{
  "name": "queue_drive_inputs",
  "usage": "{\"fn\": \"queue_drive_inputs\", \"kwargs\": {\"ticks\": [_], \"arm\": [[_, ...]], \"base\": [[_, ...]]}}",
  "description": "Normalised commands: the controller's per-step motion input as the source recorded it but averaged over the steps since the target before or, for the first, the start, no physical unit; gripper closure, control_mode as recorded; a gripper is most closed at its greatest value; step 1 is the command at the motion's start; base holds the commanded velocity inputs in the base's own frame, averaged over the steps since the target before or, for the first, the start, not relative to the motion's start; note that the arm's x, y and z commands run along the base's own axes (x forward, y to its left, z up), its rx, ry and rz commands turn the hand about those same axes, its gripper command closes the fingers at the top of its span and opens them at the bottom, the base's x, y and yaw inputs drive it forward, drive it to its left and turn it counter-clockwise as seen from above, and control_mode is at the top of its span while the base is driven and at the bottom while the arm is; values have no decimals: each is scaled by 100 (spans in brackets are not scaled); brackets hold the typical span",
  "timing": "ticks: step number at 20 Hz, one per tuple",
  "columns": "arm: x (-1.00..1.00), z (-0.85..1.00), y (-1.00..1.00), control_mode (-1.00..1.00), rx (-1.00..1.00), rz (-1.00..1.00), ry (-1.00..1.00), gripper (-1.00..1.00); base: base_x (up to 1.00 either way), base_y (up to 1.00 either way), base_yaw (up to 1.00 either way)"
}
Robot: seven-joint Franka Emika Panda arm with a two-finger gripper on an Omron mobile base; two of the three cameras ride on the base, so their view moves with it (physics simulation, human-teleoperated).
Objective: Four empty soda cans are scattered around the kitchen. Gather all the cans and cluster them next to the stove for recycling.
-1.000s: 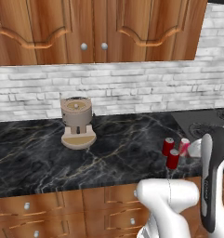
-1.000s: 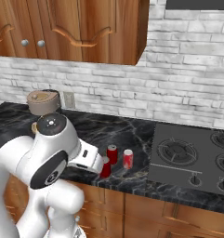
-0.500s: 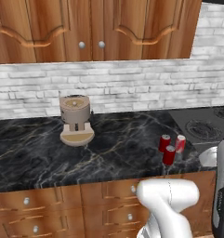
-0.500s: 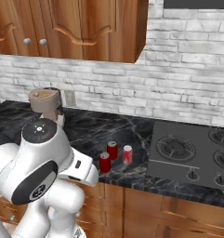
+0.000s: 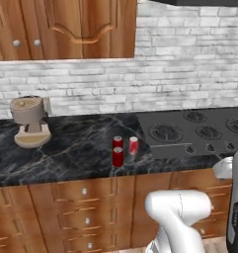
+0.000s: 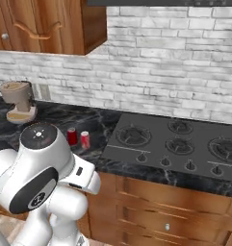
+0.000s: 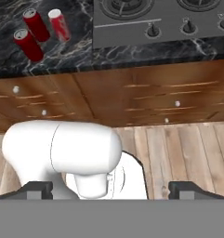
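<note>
with its jaws wide and empty, the gripper hangs well back from the three soda cans clustered on the counter just beside the stove, up and left of the hand; a careless low approach with a fourth can could topple them.

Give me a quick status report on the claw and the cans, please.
Claw open, empty. Three cans clustered upright on the counter left of the stove. Fourth can not sighted. Nothing in the way.
</note>
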Motion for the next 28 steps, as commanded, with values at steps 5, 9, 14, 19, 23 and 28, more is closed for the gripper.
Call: {"fn": "queue_drive_inputs", "kwargs": {"ticks": [5,9,14,19,23,28], "arm": [[0,0,0,100,0,0,0,-100],[0,0,0,100,0,0,0,-100],[0,0,0,100,0,0,0,-100],[0,0,0,100,0,0,0,-100],[0,0,0,100,0,0,0,-100],[0,0,0,100,0,0,0,-100]], "base": [[-35,-100,4],[-20,-100,2],[-11,-100,1],[-9,-100,0],[-1,-100,-4],[0,-100,-16]]}}
